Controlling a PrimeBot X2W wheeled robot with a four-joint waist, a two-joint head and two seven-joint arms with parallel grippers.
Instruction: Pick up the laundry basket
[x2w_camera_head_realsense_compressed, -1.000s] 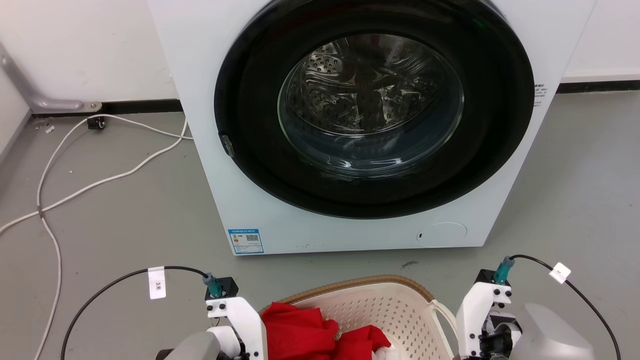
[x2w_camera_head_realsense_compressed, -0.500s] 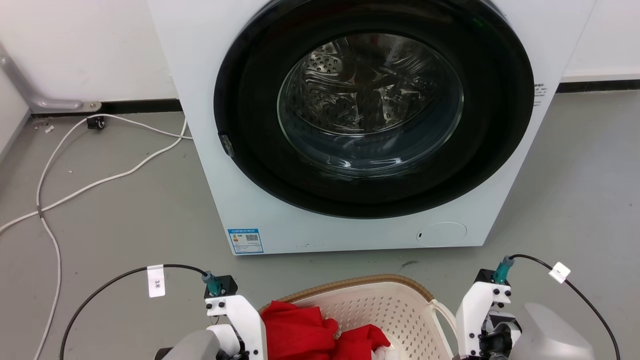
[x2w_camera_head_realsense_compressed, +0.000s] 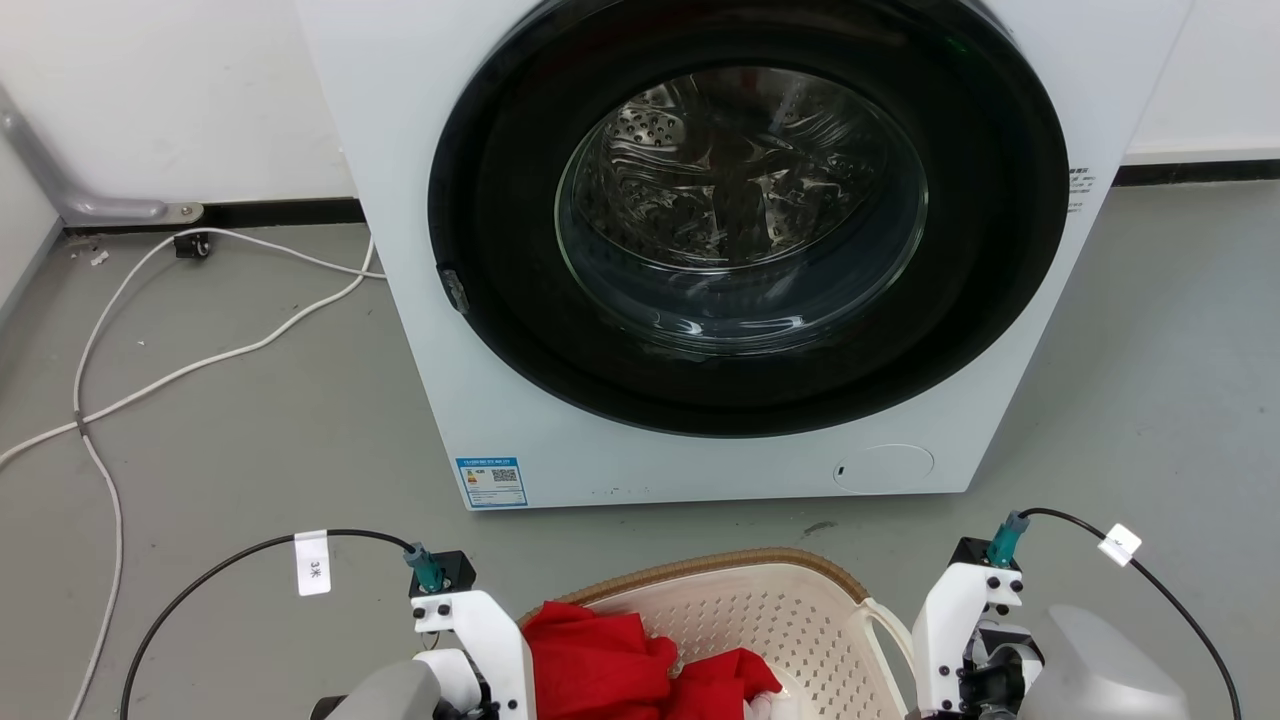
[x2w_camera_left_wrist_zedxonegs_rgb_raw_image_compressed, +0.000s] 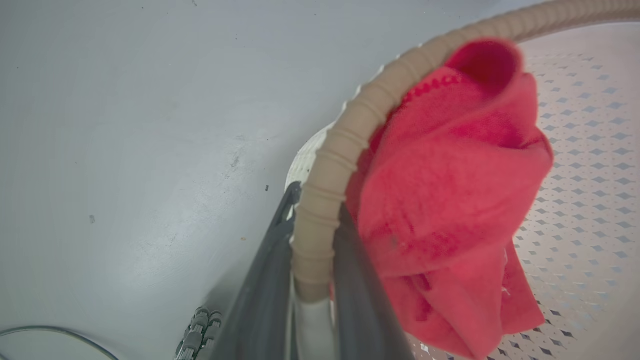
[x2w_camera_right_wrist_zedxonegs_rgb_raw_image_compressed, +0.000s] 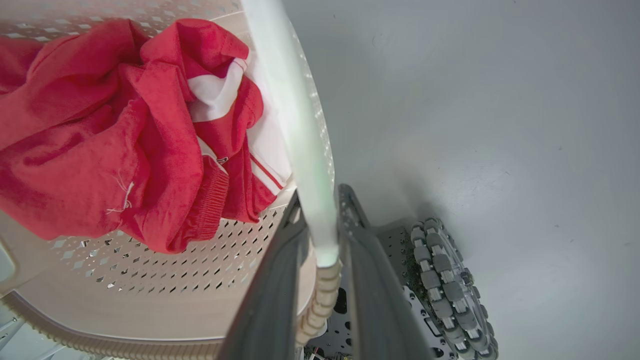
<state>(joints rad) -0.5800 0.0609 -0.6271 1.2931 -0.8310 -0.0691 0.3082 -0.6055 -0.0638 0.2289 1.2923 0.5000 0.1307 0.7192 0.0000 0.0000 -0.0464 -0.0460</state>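
Observation:
The laundry basket (x2w_camera_head_realsense_compressed: 720, 565) sits low in the head view, just in front of the washing machine, cream-white with perforated walls and a brown rim. Red clothing (x2w_camera_head_realsense_compressed: 600, 665) lies inside it. My two white wrists flank it, the left wrist (x2w_camera_head_realsense_compressed: 470, 630) at its left side and the right wrist (x2w_camera_head_realsense_compressed: 965, 620) by its white loop handle (x2w_camera_head_realsense_compressed: 885, 620). In the left wrist view my left gripper (x2w_camera_left_wrist_zedxonegs_rgb_raw_image_compressed: 317, 200) is shut on the brown rim (x2w_camera_left_wrist_zedxonegs_rgb_raw_image_compressed: 350, 135), beside the red clothing (x2w_camera_left_wrist_zedxonegs_rgb_raw_image_compressed: 450, 175). In the right wrist view my right gripper (x2w_camera_right_wrist_zedxonegs_rgb_raw_image_compressed: 320, 195) is shut on the white handle (x2w_camera_right_wrist_zedxonegs_rgb_raw_image_compressed: 295, 125).
A big white washing machine (x2w_camera_head_realsense_compressed: 420, 200) with its round dark door (x2w_camera_head_realsense_compressed: 740, 210) closed stands right behind the basket. White cables (x2w_camera_head_realsense_compressed: 150, 380) trail over the grey floor at the left. The robot's wheel (x2w_camera_right_wrist_zedxonegs_rgb_raw_image_compressed: 445, 280) shows beside the right gripper.

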